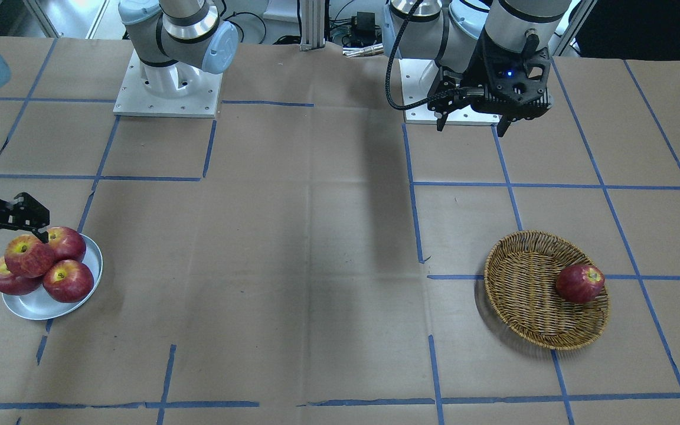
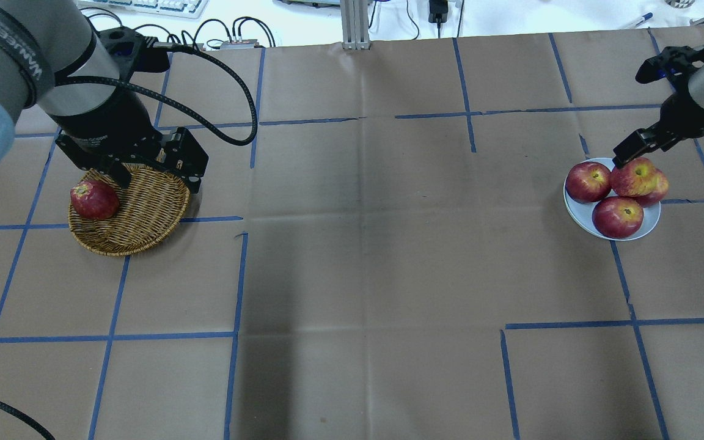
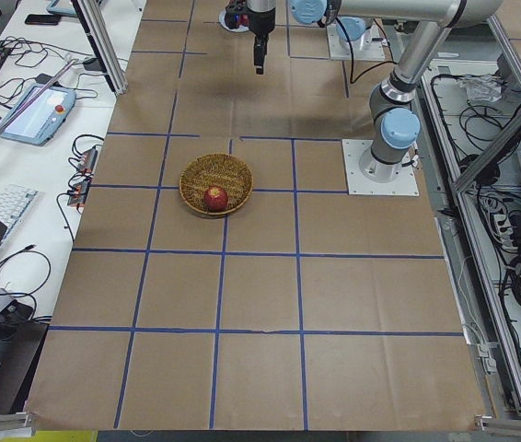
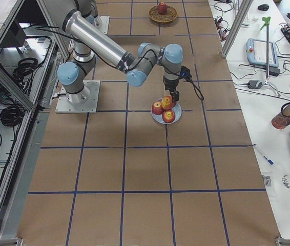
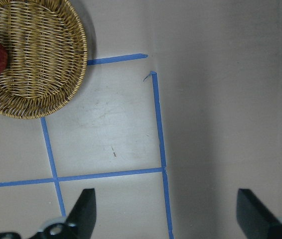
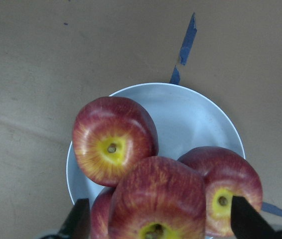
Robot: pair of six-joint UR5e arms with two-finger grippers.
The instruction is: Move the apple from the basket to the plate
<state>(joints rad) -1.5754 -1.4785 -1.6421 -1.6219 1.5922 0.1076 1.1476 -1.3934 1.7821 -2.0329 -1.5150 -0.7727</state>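
Note:
The streaky pinkish-red apple [image 1: 28,255] with a yellow stem patch lies on top of three other apples on the pale plate [image 1: 33,306]. It also shows in the overhead view [image 2: 633,177] and the right wrist view [image 6: 156,199]. My right gripper [image 6: 161,221] is open above it. The plate's bare part [image 6: 191,114] shows beyond the apples. The wicker basket [image 2: 144,214] holds one dark red apple [image 2: 94,199]. My left gripper [image 5: 166,214] is open and empty, high above the table beside the basket [image 5: 41,59].
Blue tape lines [image 1: 414,195] cross the brown paper table cover. The two arm bases [image 1: 169,88] stand at the table's robot side. The basket [image 1: 523,295] and plate lie far apart at opposite ends.

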